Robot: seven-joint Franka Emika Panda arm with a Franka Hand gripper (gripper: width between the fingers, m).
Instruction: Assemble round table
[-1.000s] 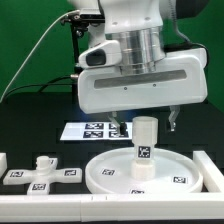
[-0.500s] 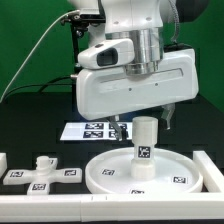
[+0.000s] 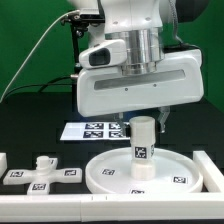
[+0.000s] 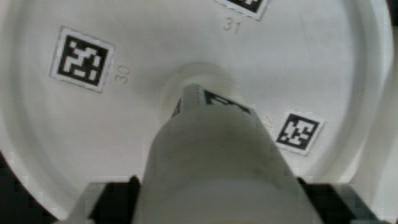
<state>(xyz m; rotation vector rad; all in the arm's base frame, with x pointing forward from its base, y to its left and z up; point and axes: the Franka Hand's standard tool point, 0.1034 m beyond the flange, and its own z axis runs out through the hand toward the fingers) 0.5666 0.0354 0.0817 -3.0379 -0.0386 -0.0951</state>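
Standing upright in the middle of the round disc (image 3: 105, 172), the short thick leg (image 3: 144, 148) shows a small black-and-white tag on its near face, and the disc itself lies flat on the dark table (image 3: 30, 115) with more tags set around its floor inside the raised rim. The arm's big white head hangs right over it, and the pincer (image 3: 144, 123) is closed on the leg, one dark finger on each side of the leg's top, so it is pinching the leg rather than just straddling it. From the wrist view the leg (image 4: 217, 150) fills the middle of the picture, running down to the disc (image 4: 160, 50), and the dark fingers (image 4: 118, 197) press against its upper end on either flank. The small cross-shaped foot (image 3: 40, 172) lies flat on the table well to the exterior view's left of the disc, apart from it. On the far side, behind the leg, the marker board (image 3: 92, 129) lies flat on the table, partly hidden by the arm. A white rail (image 3: 60, 210) runs along the near edge
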